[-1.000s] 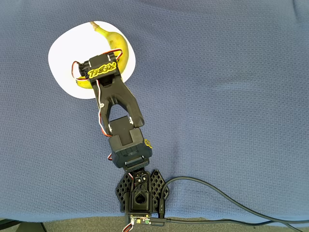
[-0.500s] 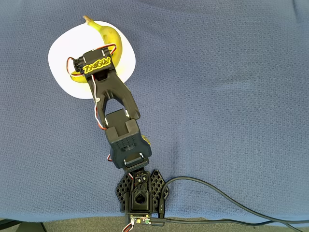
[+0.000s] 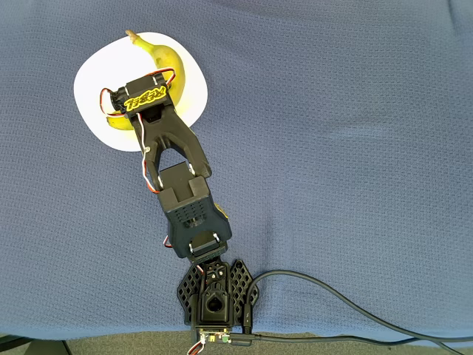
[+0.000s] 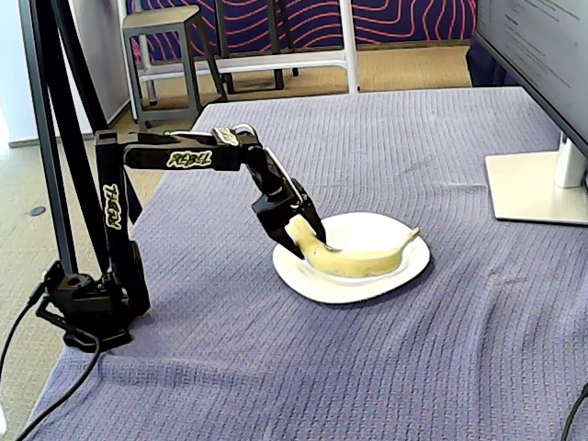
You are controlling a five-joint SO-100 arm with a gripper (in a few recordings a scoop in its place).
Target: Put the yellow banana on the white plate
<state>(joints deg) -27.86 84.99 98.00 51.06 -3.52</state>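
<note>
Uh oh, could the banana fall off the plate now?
It might. The gripper is shut on one end of the yellow banana, which lies on the white plate.

1. In the overhead view the stem end pokes just past the plate's rim, so a nudge could roll it onto the blue cloth.

2. If the arm lifts before opening, it could drag the banana along or tip the plate.
</note>
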